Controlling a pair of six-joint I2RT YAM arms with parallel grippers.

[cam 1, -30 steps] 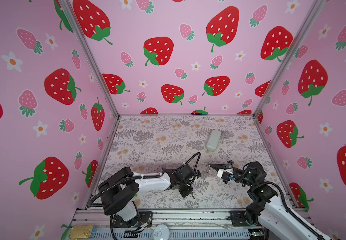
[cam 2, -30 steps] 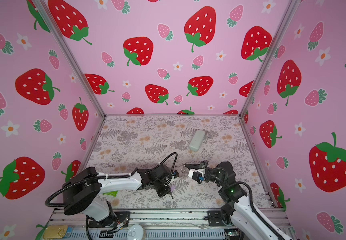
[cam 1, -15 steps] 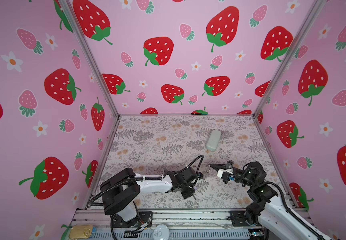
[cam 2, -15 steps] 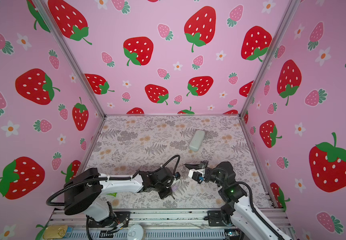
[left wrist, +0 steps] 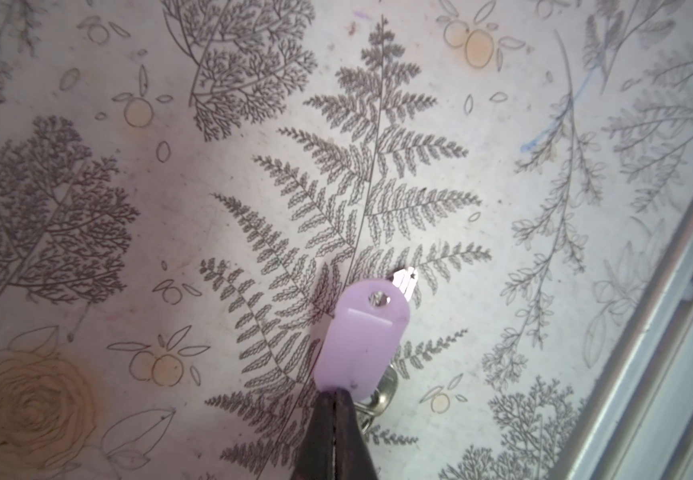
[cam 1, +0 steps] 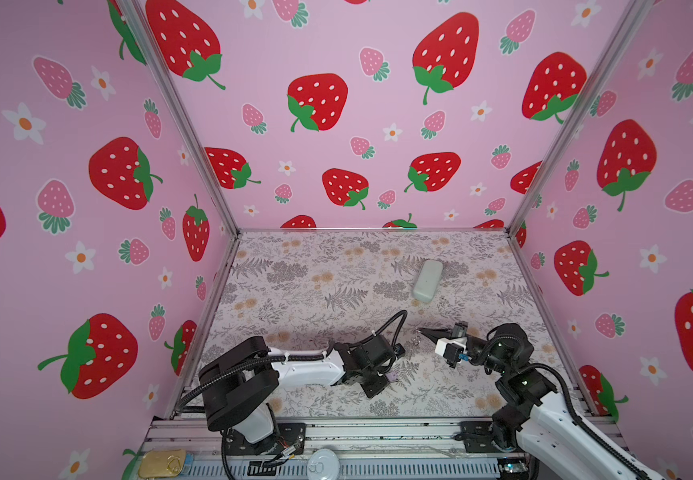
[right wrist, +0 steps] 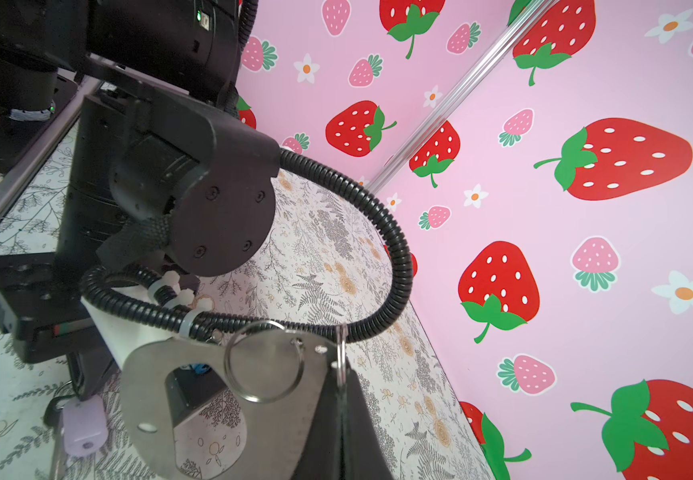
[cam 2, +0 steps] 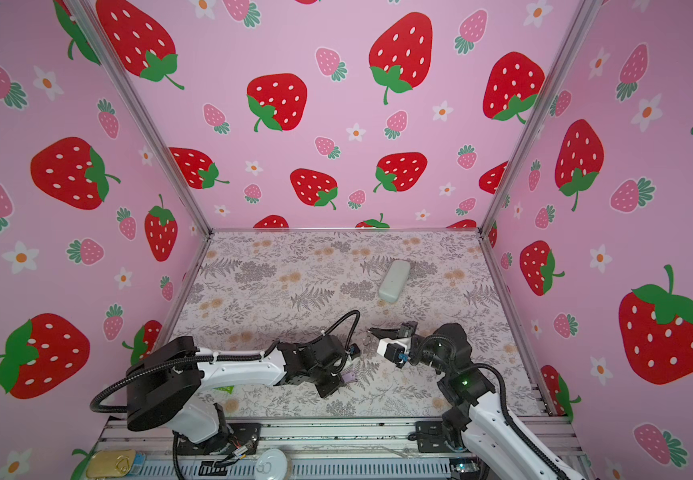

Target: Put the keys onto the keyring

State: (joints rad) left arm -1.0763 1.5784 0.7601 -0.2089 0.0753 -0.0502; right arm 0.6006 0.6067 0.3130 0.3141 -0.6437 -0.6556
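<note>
The keys (left wrist: 361, 340) are in the left gripper (left wrist: 338, 401), whose black tips are pressed together on one end of the lilac head. The silvery blade pokes out past the other end, low over the fern-printed mat (left wrist: 170, 208), and we cannot tell whether it touches. The keyring (right wrist: 278, 428), a flat grey loop, hangs from a small split ring (right wrist: 340, 357) pinched between the closed jaws of the right gripper (right wrist: 341, 376). In both top views we see the two grippers near each other at the mat's front, not touching. A pale grey-green case (cam 1: 428, 280) lies farther back, well apart.
</note>
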